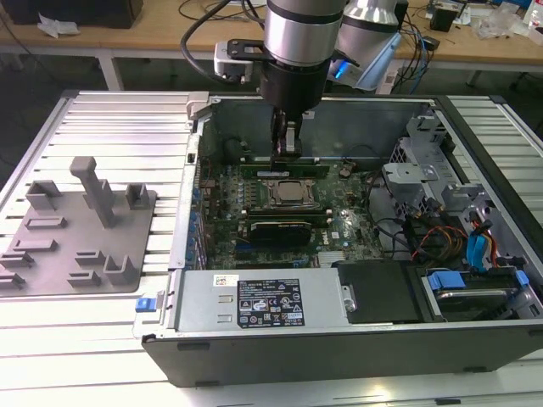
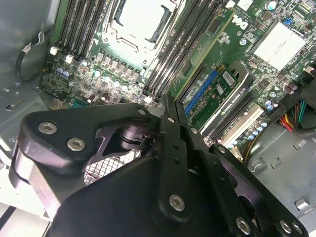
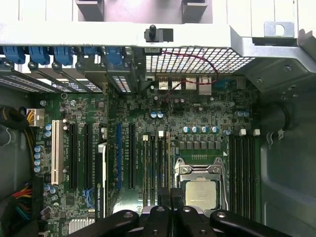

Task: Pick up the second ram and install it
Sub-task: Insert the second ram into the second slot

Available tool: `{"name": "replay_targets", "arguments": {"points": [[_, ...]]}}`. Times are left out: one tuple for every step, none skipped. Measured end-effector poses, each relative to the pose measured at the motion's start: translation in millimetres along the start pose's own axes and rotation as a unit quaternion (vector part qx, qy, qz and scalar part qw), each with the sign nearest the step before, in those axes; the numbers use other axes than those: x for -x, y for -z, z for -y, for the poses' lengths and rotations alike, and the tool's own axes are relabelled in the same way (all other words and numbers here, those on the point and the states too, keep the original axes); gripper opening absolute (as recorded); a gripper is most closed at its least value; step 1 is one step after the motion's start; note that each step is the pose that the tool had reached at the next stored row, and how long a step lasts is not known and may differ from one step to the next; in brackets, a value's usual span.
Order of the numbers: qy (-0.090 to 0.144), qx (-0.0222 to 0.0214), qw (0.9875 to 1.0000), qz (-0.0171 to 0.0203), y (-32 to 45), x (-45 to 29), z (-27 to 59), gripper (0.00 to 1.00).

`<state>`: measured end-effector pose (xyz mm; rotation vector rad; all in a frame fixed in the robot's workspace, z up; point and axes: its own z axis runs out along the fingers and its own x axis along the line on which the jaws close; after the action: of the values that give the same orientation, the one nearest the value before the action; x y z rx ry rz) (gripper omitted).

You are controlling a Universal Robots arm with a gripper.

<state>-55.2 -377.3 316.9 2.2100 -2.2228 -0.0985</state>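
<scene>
Pincer (image 1: 287, 144) on the big silver arm (image 1: 304, 34) points down into the open computer box (image 1: 339, 348) in the exterior view. Its tips sit right at the top edge of the second ram (image 1: 284, 169). That is a long green stick held on its edge in the air, over the slots on the near side of the shiny processor (image 1: 286, 192). A black card (image 1: 276, 231) lies in front of the processor. The grey power box (image 1: 204, 297) by the near wall has a black label (image 1: 270, 305) with white print and a small white label (image 1: 225, 281). On the exterior view's left, a grey holder plate (image 1: 76, 229) rests on the ribbed silver bench (image 1: 110, 127).

In the second wrist view, the pincer (image 2: 170, 101) is seen from very close. Its two black fingers (image 2: 165, 123) are pressed together, with just a thin line between them. They pinch the stick. Past them are the processor (image 2: 140, 17), long dark slots (image 2: 185, 49) and a green card (image 2: 222, 89) next to a blue slot. White letters (image 2: 239, 19) are printed on the board.

In the first wrist view, the pincer (image 3: 171, 195) tips are together, over the long slots beside the processor (image 3: 200, 192). Blue clips (image 3: 64, 54), a red wire (image 3: 197, 61) on a metal grid and a white slot (image 3: 55, 150) show here.
</scene>
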Motion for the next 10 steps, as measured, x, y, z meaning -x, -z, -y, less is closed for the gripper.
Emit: {"name": "replay_targets", "arguments": {"points": [[0.000, 0.0000, 1.0000, 0.0000, 0.0, 0.0, 0.0, 0.09], [0.000, 0.0000, 1.0000, -0.0001, 0.0, 0.0, 0.0, 0.09], [0.000, 0.0000, 1.0000, -0.0001, 0.0, 0.0, 0.0, 0.09], [0.000, 0.0000, 1.0000, 0.0000, -0.1, 0.1, 0.0, 0.09], [0.000, 0.0000, 1.0000, 0.0000, -0.9, 0.1, 0.1, 0.09], [0.000, 0.0000, 1.0000, -0.0001, -4.8, -0.1, 0.2, 0.09], [0.000, 0.0000, 1.0000, -0.0001, -6.7, -0.2, 0.3, 0.09], [0.000, 0.0000, 1.0000, -0.0001, -7.8, -0.2, 0.4, 0.09], [0.000, 0.0000, 1.0000, -0.0001, -8.7, -0.2, 0.4, 0.09], [0.000, 0.0000, 1.0000, -0.0001, -9.5, -0.3, 0.5, 0.09]]}}
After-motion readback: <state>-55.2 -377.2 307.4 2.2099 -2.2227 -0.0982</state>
